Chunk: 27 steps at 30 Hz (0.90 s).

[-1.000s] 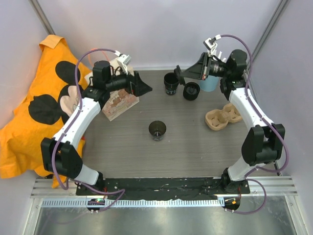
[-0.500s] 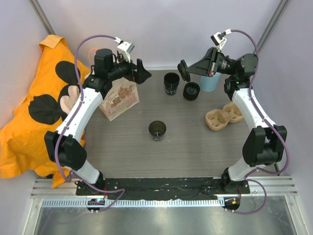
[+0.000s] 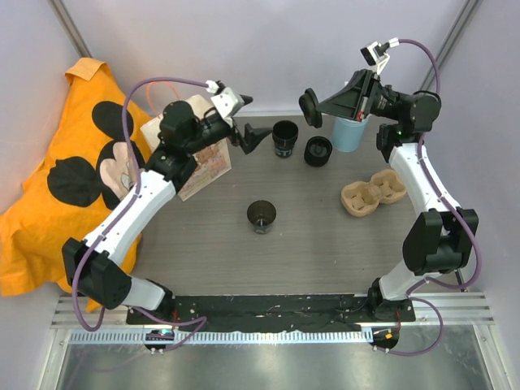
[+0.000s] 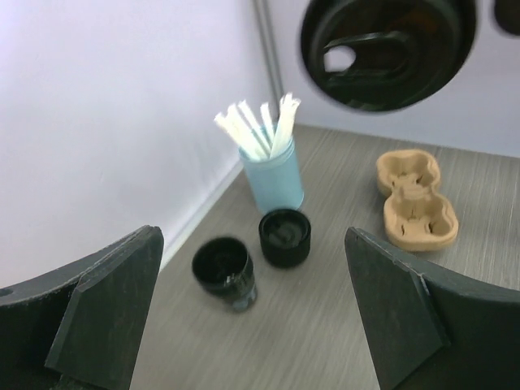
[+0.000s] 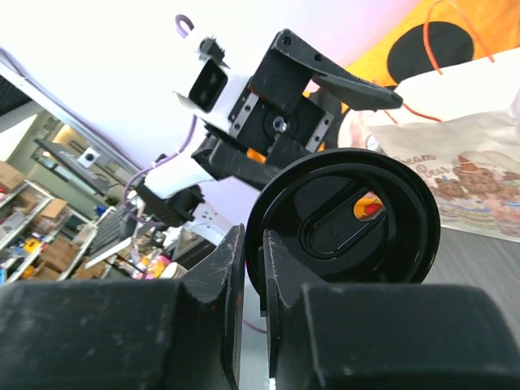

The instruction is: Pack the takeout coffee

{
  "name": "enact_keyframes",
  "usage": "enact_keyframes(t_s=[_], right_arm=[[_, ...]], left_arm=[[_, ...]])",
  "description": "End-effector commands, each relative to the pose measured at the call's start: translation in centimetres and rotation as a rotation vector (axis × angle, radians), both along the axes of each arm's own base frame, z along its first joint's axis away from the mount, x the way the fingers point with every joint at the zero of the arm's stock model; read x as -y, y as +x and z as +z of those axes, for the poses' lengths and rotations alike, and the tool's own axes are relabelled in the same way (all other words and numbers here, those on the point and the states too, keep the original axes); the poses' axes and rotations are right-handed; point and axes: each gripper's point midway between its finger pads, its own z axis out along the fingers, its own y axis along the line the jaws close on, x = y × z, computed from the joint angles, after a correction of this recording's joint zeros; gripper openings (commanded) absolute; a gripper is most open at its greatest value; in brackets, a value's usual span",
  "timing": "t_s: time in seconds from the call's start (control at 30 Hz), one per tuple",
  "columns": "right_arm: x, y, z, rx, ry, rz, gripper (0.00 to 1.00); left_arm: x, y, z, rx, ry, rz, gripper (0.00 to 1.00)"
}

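Three small black takeout cups stand on the table: one at the back [image 3: 284, 138] [image 4: 225, 270], a squat one beside it [image 3: 318, 151] [image 4: 285, 237], and one alone in the middle [image 3: 262, 216]. My right gripper [image 3: 312, 109] [image 5: 253, 268] hangs in the air above the back cups, shut on the rim of a black lid [image 3: 308, 106] [image 5: 345, 218] [image 4: 386, 47]. My left gripper [image 3: 250, 119] [image 4: 250, 268] is open and holds nothing; it is raised just left of the back cup and faces the cups.
A printed paper bag [image 3: 195, 158] [image 5: 455, 166] stands at the back left, under the left arm. A light blue cup of white straws [image 3: 351, 132] [image 4: 274, 172] is at the back right. A tan pulp tray [image 3: 372, 192] [image 4: 418, 203] lies at the right. Orange cloth [image 3: 57, 187] covers the left wall.
My left gripper has swung from above the paper bag to the right, toward the back cups. My right gripper has risen and drawn back with the lid.
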Motion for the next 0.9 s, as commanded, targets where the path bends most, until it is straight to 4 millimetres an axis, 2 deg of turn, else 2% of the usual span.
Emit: enact_keyframes(t_s=[0.0,0.03,0.07,0.17,0.4,0.43,0.47,0.57,0.67,0.87], right_arm=[[0.3,-1.5,1.8,0.050,0.050,0.031,0.17],[0.3,-1.8,1.8,0.069,0.053,0.037,0.17],[0.4,-1.9,1.7,0.045,0.057,0.046,0.17],[0.6,-2.4,1.5,0.060,0.065,0.062,0.17],[1.2,-2.3,1.2,0.054,0.073,0.065,0.17],[1.3,-2.3,1.2,0.063,0.071,0.064,0.17],[1.2,-2.3,1.0,0.060,0.067,0.066,0.17],[1.3,-2.2,0.5,0.071,0.056,0.067,0.17],[1.2,-2.1,-0.2,0.078,0.050,0.071,0.17],[1.2,-1.9,-1.1,0.081,0.044,0.067,0.17]], left_arm=[[3.3,-0.2,2.9,0.195,-0.056,-0.044,0.99],[3.8,-0.2,4.0,0.237,-0.083,-0.039,0.98],[4.5,0.3,3.6,0.232,-0.086,-0.038,0.97],[5.6,0.2,4.9,0.249,-0.133,-0.046,0.95],[5.9,-0.3,5.4,0.272,-0.153,-0.065,0.92],[5.8,-0.5,5.6,0.272,-0.158,-0.066,0.90],[5.8,-0.5,5.8,0.273,-0.163,-0.066,0.76],[6.0,-1.0,6.0,0.260,-0.190,-0.086,0.70],[6.5,-1.4,6.2,0.237,-0.205,-0.103,0.76],[7.9,-2.1,6.5,0.179,-0.230,-0.139,0.75]])
